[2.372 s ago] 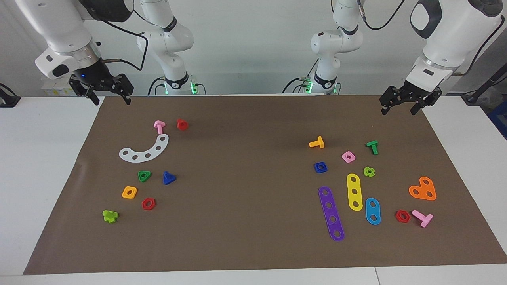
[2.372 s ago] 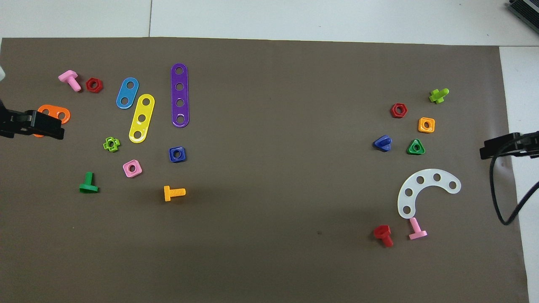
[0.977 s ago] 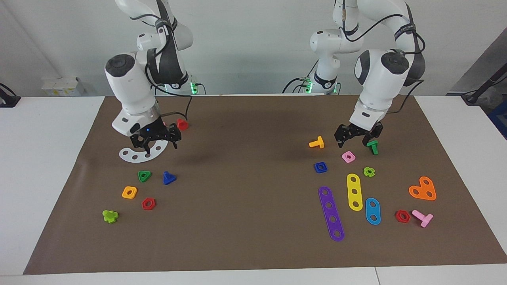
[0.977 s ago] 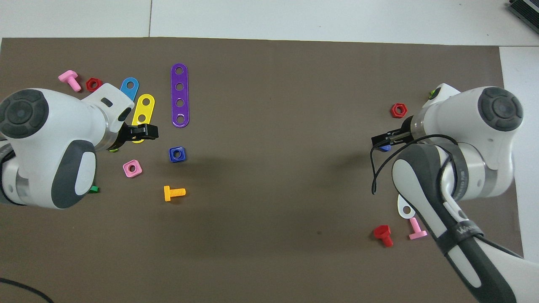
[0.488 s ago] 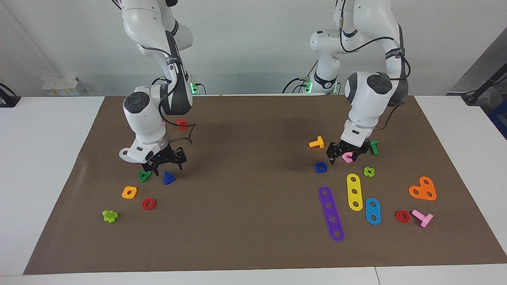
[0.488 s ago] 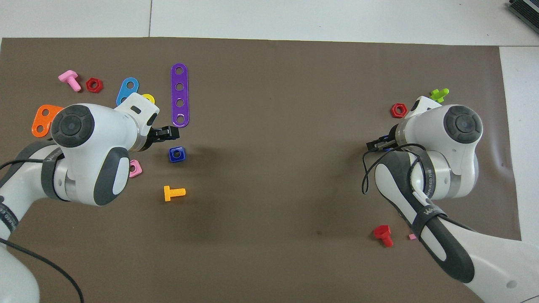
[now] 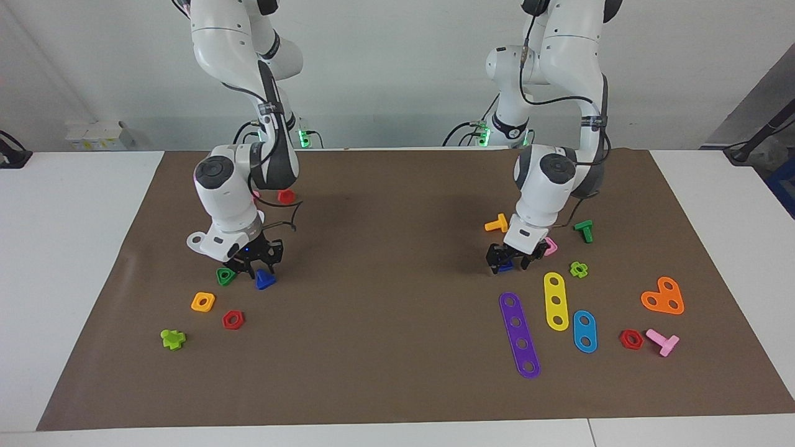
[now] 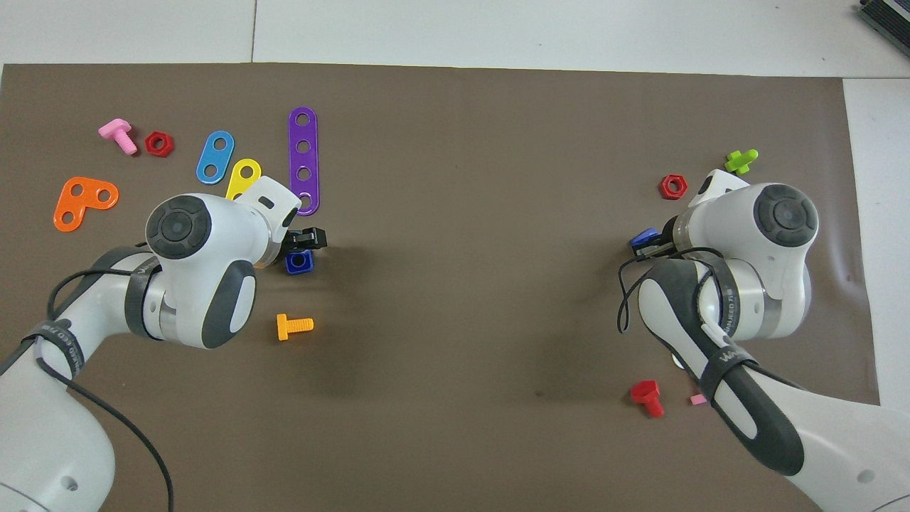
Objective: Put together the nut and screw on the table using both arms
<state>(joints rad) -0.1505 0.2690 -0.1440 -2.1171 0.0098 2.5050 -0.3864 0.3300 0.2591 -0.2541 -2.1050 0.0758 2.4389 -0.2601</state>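
Observation:
The dark-blue square nut (image 7: 504, 266) lies on the brown paper of the table (image 7: 397, 248), toward the left arm's end. My left gripper (image 7: 508, 263) is low over the nut, open, with a finger on either side of it. In the overhead view the nut (image 8: 299, 264) shows just below the left gripper (image 8: 307, 240). The dark-blue screw (image 7: 266, 280) lies toward the right arm's end. My right gripper (image 7: 258, 266) is open just above the screw. In the overhead view the screw (image 8: 644, 237) peeks out beside the right gripper (image 8: 650, 247).
A green triangular nut (image 7: 226, 275), an orange square nut (image 7: 203, 302) and a red hex nut (image 7: 233, 320) lie close to the screw. A pink square nut (image 7: 550, 246), an orange-yellow bolt (image 7: 497, 224), a purple strip (image 7: 519, 335) and a yellow strip (image 7: 556, 300) lie around the blue nut.
Both arms have swung in from the paper's edges and come down. The left gripper has reached the blue nut, the right gripper the blue screw. Neither part has moved.

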